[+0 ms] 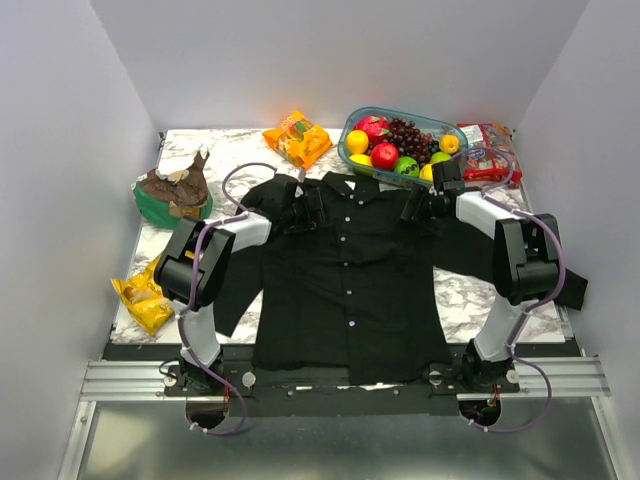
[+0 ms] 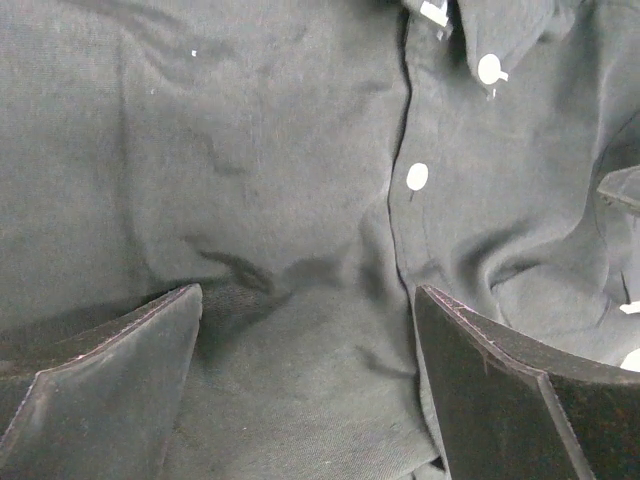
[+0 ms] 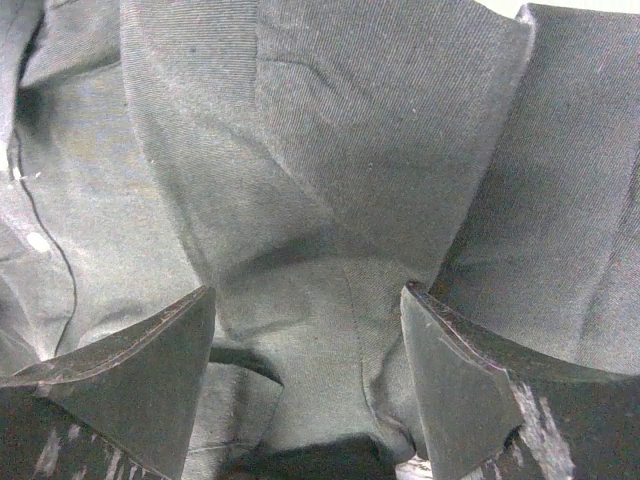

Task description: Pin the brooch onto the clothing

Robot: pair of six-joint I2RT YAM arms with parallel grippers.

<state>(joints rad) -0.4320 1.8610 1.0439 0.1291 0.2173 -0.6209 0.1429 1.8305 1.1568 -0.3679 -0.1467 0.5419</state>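
Observation:
The black long-sleeved shirt [image 1: 350,275] lies spread flat on the marble table, collar at the far side, white buttons [image 2: 417,177] down its front. My left gripper [image 1: 310,212] is open, low over the shirt's left shoulder; its fingers [image 2: 110,380] straddle wrinkled cloth [image 2: 300,330] beside the placket. My right gripper [image 1: 418,205] is open, low over the right shoulder; its fingers [image 3: 470,390] straddle a raised fold of cloth [image 3: 340,250] near the sleeve seam. The brooch is not visible in any view.
A tub of fruit [image 1: 402,143] stands at the back right, a red packet [image 1: 490,150] beside it. An orange snack bag [image 1: 296,138] lies at the back middle, a brown and green heap [image 1: 175,190] at the left, a yellow bag [image 1: 142,295] at the near left.

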